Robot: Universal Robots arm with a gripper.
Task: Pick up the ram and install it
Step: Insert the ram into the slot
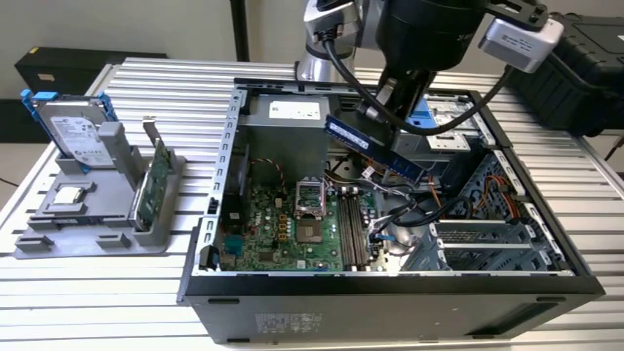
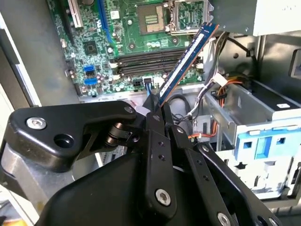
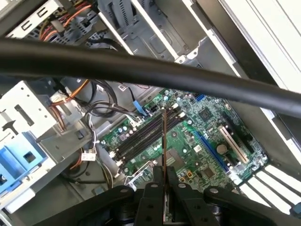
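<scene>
1 arm with 1 pincer (image 1: 376,121) is recorded over 1 open computer case (image 1: 210,219), which lies on the slatted metal surface (image 1: 98,292).

The pincer is pressed onto 1 ram (image 1: 375,150), a long narrow blue stick. In the second wrist view the ram (image 2: 186,61) is seen projecting from the black fingertips of the pincer (image 2: 157,107). In the first wrist view the ram (image 3: 164,136) is seen edge-on, rising out of the pincer (image 3: 164,178).

The ram is held tilted in the air above the case interior, over the drive-bay side of the motherboard (image 1: 283,234), apart from the board.

4 dark parallel memory slots (image 2: 150,59) are counted on the motherboard, with no stick seated in them. 1 processor socket (image 1: 310,197) is noted beside the slots.

At the exterior view's left, 1 grey holder (image 1: 58,234) stands on the surface, well apart from the pincer. It carries 1 silver hard drive (image 1: 76,135) with blue rails and 1 green card (image 1: 151,186) with a metal bracket, both upright.
</scene>
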